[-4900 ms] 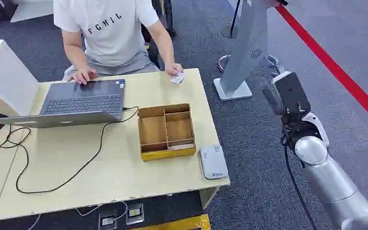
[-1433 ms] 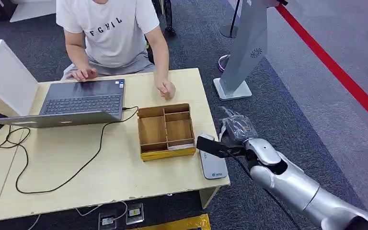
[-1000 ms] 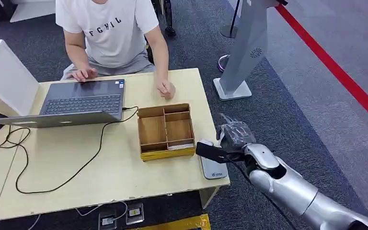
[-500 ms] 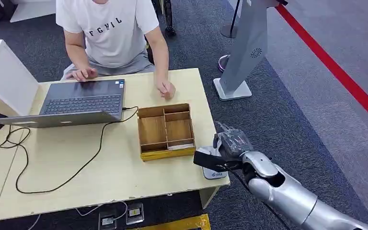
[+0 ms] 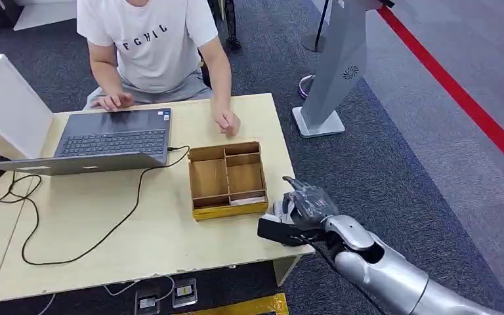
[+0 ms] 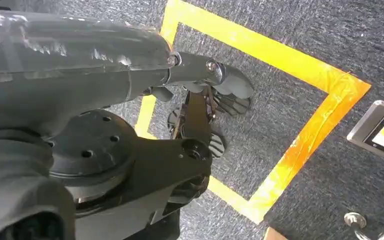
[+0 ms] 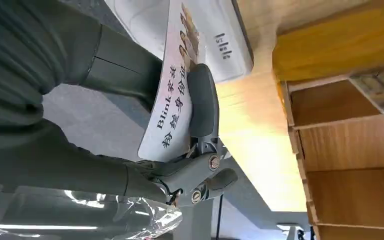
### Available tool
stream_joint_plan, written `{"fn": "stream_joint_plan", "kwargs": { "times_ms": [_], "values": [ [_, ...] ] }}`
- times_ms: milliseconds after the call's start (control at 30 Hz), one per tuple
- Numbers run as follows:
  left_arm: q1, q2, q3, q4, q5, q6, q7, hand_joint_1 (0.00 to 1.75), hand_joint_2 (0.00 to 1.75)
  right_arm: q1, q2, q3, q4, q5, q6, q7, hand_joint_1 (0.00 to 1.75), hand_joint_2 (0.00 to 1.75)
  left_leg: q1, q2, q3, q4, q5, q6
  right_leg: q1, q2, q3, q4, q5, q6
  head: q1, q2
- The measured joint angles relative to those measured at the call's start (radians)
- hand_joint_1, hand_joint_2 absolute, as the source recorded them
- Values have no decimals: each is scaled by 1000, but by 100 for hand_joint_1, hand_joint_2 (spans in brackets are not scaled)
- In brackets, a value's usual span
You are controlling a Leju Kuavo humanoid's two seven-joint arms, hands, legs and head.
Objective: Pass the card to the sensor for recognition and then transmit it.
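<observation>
Grey thumb and darker fingers of the right hand (image 7: 180,130) are clamped on the card (image 7: 172,97), the thumb pressed flat across its printed face. In the head view the right hand (image 5: 305,207) sits over the near right corner of the worktop (image 5: 138,230), covering most of the white sensor (image 5: 279,209). The card's long axis runs out from the palm toward the sensor (image 7: 200,35), and its far end overlaps the reader's face (whether it touches or hangs just above cannot be told). The wooden tray (image 5: 227,178) lies just beside the hand, further in on the worktop, and the person's hand (image 5: 226,122) rests beyond it. The left hand (image 6: 205,120) hangs over the floor, fingers open and holding nothing. Compared with half a second ago, the right hand has slid inward, so the sensor that then showed below it is now mostly hidden.
</observation>
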Motion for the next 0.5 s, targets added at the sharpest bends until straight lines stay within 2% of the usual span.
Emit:
{"fn": "stream_joint_plan", "kwargs": {
  "times_ms": [500],
  "values": [
    [0,0,0,0,0,1,0,0,0,17,6,0,30,-26,-9,-1,175,175,0,0,0,0,0,0,0,0,0,0,0,0,0,0]
  ]
}}
